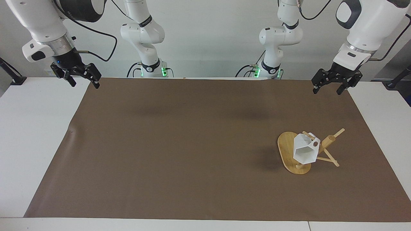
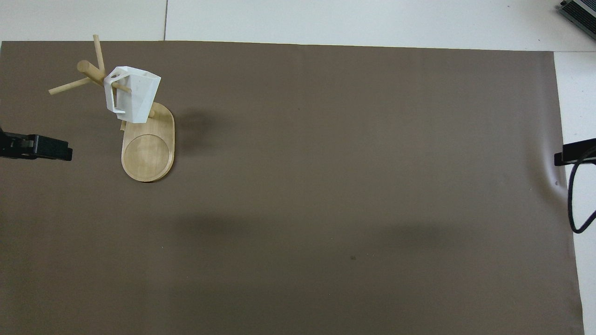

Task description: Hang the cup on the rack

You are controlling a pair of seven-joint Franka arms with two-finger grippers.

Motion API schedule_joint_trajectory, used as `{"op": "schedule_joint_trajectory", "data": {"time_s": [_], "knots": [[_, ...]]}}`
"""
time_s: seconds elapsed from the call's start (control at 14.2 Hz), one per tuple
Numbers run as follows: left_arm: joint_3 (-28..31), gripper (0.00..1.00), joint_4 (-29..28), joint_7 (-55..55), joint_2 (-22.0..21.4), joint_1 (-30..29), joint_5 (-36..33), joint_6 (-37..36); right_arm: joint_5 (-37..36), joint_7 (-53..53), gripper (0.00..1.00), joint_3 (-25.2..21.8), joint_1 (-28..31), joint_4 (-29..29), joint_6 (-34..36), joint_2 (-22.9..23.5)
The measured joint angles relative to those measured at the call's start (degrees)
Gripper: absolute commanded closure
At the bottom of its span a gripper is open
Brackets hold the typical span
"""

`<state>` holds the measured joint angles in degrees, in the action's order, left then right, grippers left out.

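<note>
Jaws of the left gripper (image 1: 332, 85) and right gripper (image 1: 81, 78) hang released, empty; the cup (image 1: 304, 151) hangs on the rack (image 1: 286, 150).

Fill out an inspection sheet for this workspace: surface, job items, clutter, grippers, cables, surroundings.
Surface: brown mat on a white table; the mat has a ripple at its edge toward the right arm's end.
Job's things: cup hangs by its handle on a peg of the rack, toward the left arm's end; no gripper touches it.
Clutter: nothing seen.
Grippers: left gripper open, empty, raised over the mat's corner by its base. Right gripper open, empty, raised over the mat's other corner at the robots' end.
Cables: black cables run along both arms; none lies on the mat.
Surroundings: plain white wall; green lights at both bases.
</note>
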<state>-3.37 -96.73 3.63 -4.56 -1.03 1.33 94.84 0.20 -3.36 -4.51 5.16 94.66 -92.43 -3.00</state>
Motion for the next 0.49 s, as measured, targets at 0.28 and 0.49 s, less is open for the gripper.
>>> {"op": "schedule_joint_trajectory", "data": {"time_s": [0.28,0.49], "knots": [[-0.1,0.0,0.3,0.1,0.1,0.7,0.0,-0.4,0.0,0.0,0.0,0.1,-0.1,0.0,0.0,0.0],[2.5,0.0,0.5,0.1,0.1,3.9,0.0,-0.5,0.0,0.0,0.0,0.2,-0.1,0.0,0.0,0.0]]}}
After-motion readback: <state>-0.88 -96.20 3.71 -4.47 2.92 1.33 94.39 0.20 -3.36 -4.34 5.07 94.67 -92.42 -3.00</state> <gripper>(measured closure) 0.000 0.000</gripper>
